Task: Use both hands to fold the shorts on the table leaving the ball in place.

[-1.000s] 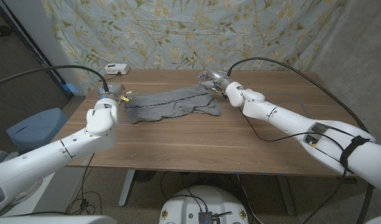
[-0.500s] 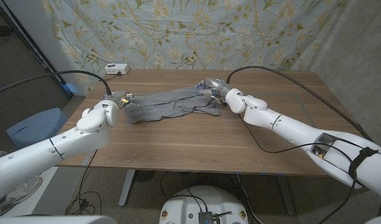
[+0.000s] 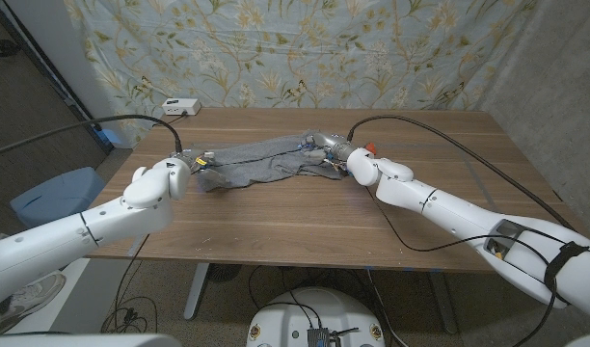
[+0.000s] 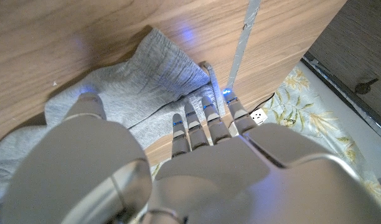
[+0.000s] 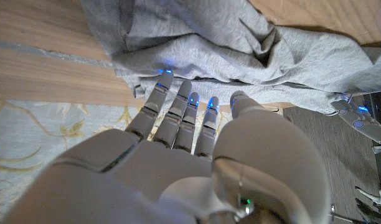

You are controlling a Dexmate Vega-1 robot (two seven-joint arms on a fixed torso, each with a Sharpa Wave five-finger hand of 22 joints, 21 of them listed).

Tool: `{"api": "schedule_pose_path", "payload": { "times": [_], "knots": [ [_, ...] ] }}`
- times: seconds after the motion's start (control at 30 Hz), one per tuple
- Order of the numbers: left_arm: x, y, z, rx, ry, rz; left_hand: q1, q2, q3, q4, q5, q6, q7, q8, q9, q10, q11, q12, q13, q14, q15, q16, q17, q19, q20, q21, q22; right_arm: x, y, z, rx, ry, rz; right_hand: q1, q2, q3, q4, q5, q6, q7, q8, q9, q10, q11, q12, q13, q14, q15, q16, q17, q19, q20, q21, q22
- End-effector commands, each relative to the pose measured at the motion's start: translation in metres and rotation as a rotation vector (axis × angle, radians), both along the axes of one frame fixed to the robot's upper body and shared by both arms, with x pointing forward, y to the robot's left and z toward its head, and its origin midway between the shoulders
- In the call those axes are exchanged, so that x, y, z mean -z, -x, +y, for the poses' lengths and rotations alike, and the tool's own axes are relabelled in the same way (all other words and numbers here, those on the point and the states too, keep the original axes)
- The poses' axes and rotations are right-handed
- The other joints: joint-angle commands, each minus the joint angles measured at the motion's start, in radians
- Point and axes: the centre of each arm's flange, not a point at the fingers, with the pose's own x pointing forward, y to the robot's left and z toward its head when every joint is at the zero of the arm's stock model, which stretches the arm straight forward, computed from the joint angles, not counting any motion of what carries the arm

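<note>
Shorts (image 3: 266,161) are lying crumpled and unfolded, stretched between the two hands; no fold is showing yet, so the whole task is judged as remaining. Left hand (image 3: 194,161) is reaching with fingers (image 4: 197,122) spread, tips over the cloth edge, holding nothing. Right hand (image 3: 326,146) is likewise extending parted fingers (image 5: 169,106) to the hem, gripping nothing. A red thing, perhaps the ball (image 3: 371,146), is peeking from behind the right wrist.
</note>
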Motion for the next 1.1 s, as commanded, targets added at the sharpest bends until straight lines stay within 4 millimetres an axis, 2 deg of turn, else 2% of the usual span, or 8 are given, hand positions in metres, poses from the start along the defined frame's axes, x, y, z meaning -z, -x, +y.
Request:
{"api": "schedule_pose_path", "payload": {
  "times": [0.03, 0.37, 0.63, 0.73, 0.8, 0.9, 1.0, 1.1],
  "knots": [
    [0.018, -0.013, -0.022, -0.028, -0.153, 0.046, 0.045, 0.013, 0.01, -0.021, 0.016, -0.003, -0.008, 0.009, 0.0, 0.001, -0.016, 0.012, -0.001, 0.0, -0.01, 0.011, 0.003, 0.018, -0.006, -0.003, 0.0, 0.016, 0.005, 0.005, -0.037, -0.03, 0.043, 0.002, 0.007, 0.013, -0.002, 0.006, 0.011, 0.007, 0.006, 0.001, 0.012, 0.006, 0.006, 0.001, 0.011, -0.05, 0.001, -0.003, -0.002, -0.001, -0.001, 0.002],
    [0.029, -0.027, -0.032, -0.027, -0.215, 0.049, 0.136, 0.064, 0.045, -0.061, 0.04, -0.009, -0.021, 0.012, -0.001, 0.007, -0.036, 0.021, -0.003, 0.019, -0.031, 0.02, 0.001, 0.042, -0.02, -0.002, 0.001, 0.021, 0.006, 0.005, -0.046, -0.034, 0.053, 0.002, 0.01, 0.022, -0.005, 0.006, 0.019, 0.011, 0.007, 0.001, 0.017, 0.006, 0.007, 0.0, 0.014, -0.049, 0.001, -0.008, 0.0, -0.003, -0.002, 0.002],
    [0.036, -0.041, -0.039, -0.013, -0.235, 0.028, 0.257, 0.161, 0.111, -0.118, 0.037, -0.005, -0.018, 0.014, -0.001, 0.013, -0.039, 0.027, -0.005, 0.057, -0.048, 0.029, -0.001, 0.082, -0.028, 0.008, 0.004, 0.022, 0.005, 0.007, -0.056, -0.042, 0.048, -0.001, 0.01, 0.027, -0.005, 0.006, 0.018, 0.01, 0.005, 0.001, 0.006, 0.006, 0.002, -0.001, 0.007, -0.048, -0.003, -0.011, -0.002, -0.003, -0.004, 0.002],
    [0.037, -0.045, -0.041, -0.014, -0.242, 0.014, 0.34, 0.237, 0.165, -0.159, 0.015, 0.014, -0.019, 0.019, 0.0, 0.027, -0.04, 0.034, -0.006, 0.089, -0.063, 0.032, -0.003, 0.113, -0.04, 0.02, 0.006, 0.022, 0.003, 0.008, -0.056, -0.044, 0.055, -0.007, 0.007, 0.038, -0.011, 0.004, 0.008, 0.011, 0.0, 0.001, -0.032, 0.001, -0.011, -0.004, -0.052, -0.044, -0.024, -0.019, -0.03, -0.003, -0.019, 0.002],
    [0.038, -0.047, -0.042, -0.01, -0.254, 0.003, 0.377, 0.265, 0.189, -0.176, -0.005, 0.024, -0.023, 0.021, 0.0, 0.052, -0.05, 0.042, -0.006, 0.115, -0.081, 0.036, -0.004, 0.141, -0.054, 0.034, 0.008, 0.023, 0.001, 0.009, -0.059, -0.043, 0.063, -0.013, 0.005, 0.045, -0.014, 0.004, -0.002, 0.007, -0.004, 0.001, -0.066, 0.0, -0.02, -0.006, -0.089, -0.038, -0.031, -0.025, -0.052, 0.004, -0.031, 0.001],
    [0.038, -0.05, -0.043, -0.008, -0.258, -0.01, 0.468, 0.316, 0.257, -0.196, -0.032, 0.07, -0.035, 0.03, 0.001, 0.101, -0.056, 0.055, -0.007, 0.163, -0.107, 0.039, -0.004, 0.189, -0.072, 0.068, 0.016, 0.023, -0.001, 0.01, -0.057, -0.039, 0.08, -0.03, -0.002, 0.049, -0.014, 0.001, -0.018, 0.004, -0.008, 0.001, -0.106, -0.002, -0.025, -0.01, -0.142, -0.031, -0.036, -0.032, -0.087, 0.008, -0.051, 0.0],
    [0.037, -0.052, -0.044, -0.002, -0.275, -0.023, 0.534, 0.332, 0.32, -0.191, -0.034, 0.137, -0.042, 0.043, 0.002, 0.16, -0.061, 0.07, -0.007, 0.213, -0.128, 0.046, -0.001, 0.202, -0.079, 0.099, 0.028, 0.024, -0.005, 0.011, -0.062, -0.039, 0.119, -0.078, -0.007, 0.038, 0.0, -0.002, -0.036, 0.003, -0.009, 0.002, -0.174, -0.001, -0.029, -0.016, -0.229, -0.02, -0.036, -0.04, -0.157, 0.016, -0.091, 0.0],
    [0.036, -0.055, -0.044, 0.005, -0.288, -0.043, 0.596, 0.343, 0.39, -0.182, -0.025, 0.204, -0.041, 0.054, 0.003, 0.229, -0.069, 0.088, -0.007, 0.26, -0.155, 0.053, 0.005, 0.216, -0.087, 0.145, 0.046, 0.026, -0.01, 0.014, -0.066, -0.026, 0.168, -0.127, -0.005, 0.024, 0.021, -0.002, -0.048, 0.002, -0.009, 0.003, -0.214, 0.001, -0.027, -0.02, -0.288, -0.006, -0.034, -0.045, -0.19, 0.025, -0.115, -0.001]
  ]
}}
